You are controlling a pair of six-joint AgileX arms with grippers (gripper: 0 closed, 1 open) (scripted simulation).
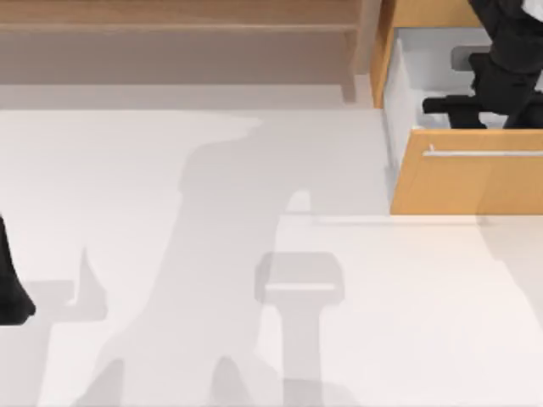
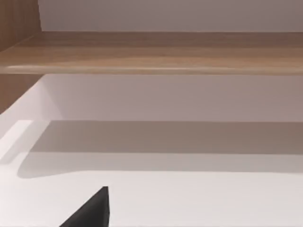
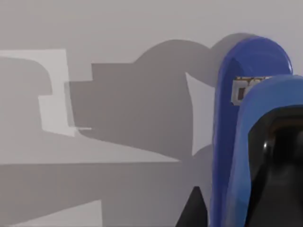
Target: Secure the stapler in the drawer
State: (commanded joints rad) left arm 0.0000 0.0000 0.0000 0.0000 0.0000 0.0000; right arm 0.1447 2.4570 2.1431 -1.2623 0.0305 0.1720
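Reaching into the open drawer [image 1: 441, 170] at the frame's upper right, the right claw [image 1: 462, 106] hangs over its white inside; its grip cannot be told. The stapler [image 3: 236, 118] lies beside the claw tip, above the drawer floor. Left arm [image 1: 10, 288] sits at the left edge.

My right arm [image 1: 509, 51] reaches down into the open drawer at the upper right, its pincer [image 1: 454, 106] low and pointing left, one fingertip [image 3: 194, 210] dark and in view; my left arm [image 1: 10, 288] sits parked at the left edge.
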